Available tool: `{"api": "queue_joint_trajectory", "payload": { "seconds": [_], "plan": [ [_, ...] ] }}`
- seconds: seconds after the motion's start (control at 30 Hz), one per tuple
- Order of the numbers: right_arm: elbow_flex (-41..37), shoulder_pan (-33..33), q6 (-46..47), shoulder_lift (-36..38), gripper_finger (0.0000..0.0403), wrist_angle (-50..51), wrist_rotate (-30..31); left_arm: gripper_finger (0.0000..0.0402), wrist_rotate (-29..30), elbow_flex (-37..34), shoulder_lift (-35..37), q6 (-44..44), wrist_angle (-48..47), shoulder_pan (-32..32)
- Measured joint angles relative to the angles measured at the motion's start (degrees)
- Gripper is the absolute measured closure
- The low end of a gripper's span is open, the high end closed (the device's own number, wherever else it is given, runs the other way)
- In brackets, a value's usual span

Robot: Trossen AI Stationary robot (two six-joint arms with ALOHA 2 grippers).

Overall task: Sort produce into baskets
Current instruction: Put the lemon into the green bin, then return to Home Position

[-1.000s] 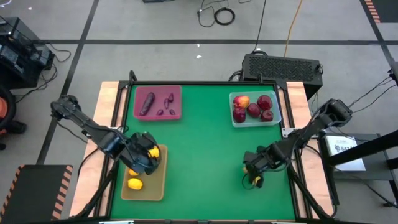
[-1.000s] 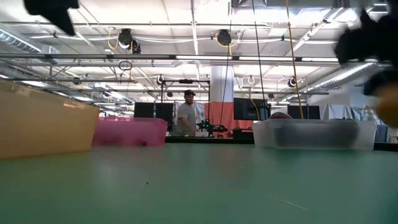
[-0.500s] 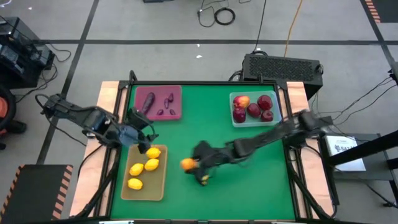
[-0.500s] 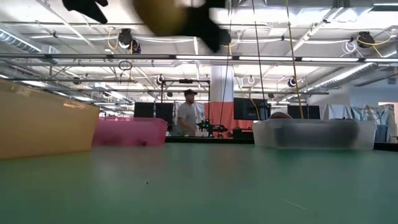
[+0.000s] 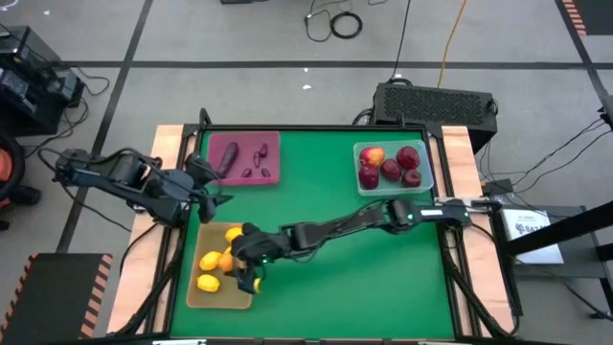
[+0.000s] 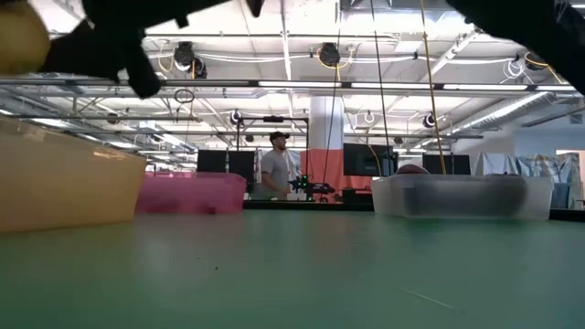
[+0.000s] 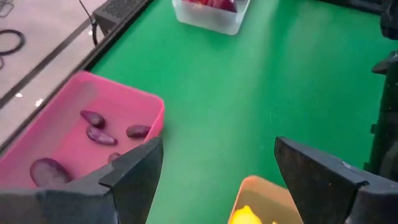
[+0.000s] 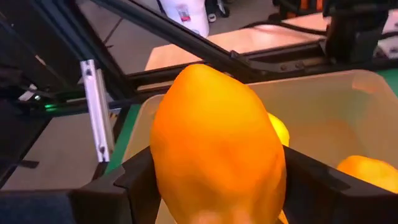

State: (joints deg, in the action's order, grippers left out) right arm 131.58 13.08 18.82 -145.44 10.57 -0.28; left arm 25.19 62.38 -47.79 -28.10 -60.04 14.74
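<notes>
My right gripper (image 5: 241, 264) reaches across the table and is shut on the orange fruit (image 8: 217, 143), just above the tan-yellow tray (image 5: 222, 297). The fruit also shows in the high view (image 5: 227, 261). Four lemons (image 5: 233, 234) lie in that tray. My left gripper (image 5: 211, 187) is open and empty at the table's left edge, between the tan tray and the maroon tray (image 5: 273, 144). Dark purple vegetables (image 5: 227, 158) lie in the maroon tray. Red apples (image 5: 391, 170) lie in the clear tray (image 5: 427, 180) at the far right. My right gripper pinches the orange fruit between its two fingers (image 8: 134, 186), one on each side of the fruit's lower half (image 8: 180, 186). The fingers come roughly level from the table's right side. The fruit is lifted clear, over the tan tray's inside (image 8: 336, 112).
The green mat (image 5: 326, 192) between the three trays is bare. My right arm (image 5: 364, 220) lies stretched across the near middle of the table. A black box (image 5: 436, 101) stands beyond the far right edge. A person stands far off in the room (image 6: 274, 169).
My right gripper has swung from the table's near right toward the left edge, carrying the orange fruit clear of the mat until it is over the tan tray. My left gripper has drawn back from over the tan tray toward the far left, near the maroon tray.
</notes>
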Motion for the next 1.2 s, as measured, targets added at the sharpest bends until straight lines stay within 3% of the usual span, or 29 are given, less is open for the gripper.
{"api": "queue_joint_trajectory", "payload": {
  "seconds": [0.27,0.4,0.57,0.7,0.93,1.03,1.2],
  "plan": [
    [3.40,-0.80,2.35,-2.27,0.0108,3.30,0.29,0.0087,-2.64,-10.70,9.67,-2.69,9.14,0.00],
    [3.40,-1.26,5.14,0.06,0.0083,7.75,-0.33,0.0087,-2.48,-13.30,13.82,-3.02,10.80,0.00],
    [3.49,-2.21,7.26,6.35,0.0068,20.42,-1.69,0.0087,-1.96,-15.16,17.32,-3.13,13.32,0.00],
    [3.48,-1.76,3.16,12.60,0.0068,32.97,2.12,0.0087,-2.01,-18.59,18.75,-3.26,21.52,0.02],
    [3.53,1.82,-2.11,22.48,0.0082,58.54,20.73,0.0087,-5.38,-28.32,18.10,-4.56,40.23,2.50],
    [3.47,2.37,-1.92,24.55,0.0085,66.73,20.98,0.0087,-5.42,-31.72,17.77,-5.88,42.98,4.46],
    [3.47,2.78,-1.51,27.87,0.0085,72.21,19.49,0.0087,-5.05,-34.75,17.81,-7.61,44.63,7.05]
  ]
}}
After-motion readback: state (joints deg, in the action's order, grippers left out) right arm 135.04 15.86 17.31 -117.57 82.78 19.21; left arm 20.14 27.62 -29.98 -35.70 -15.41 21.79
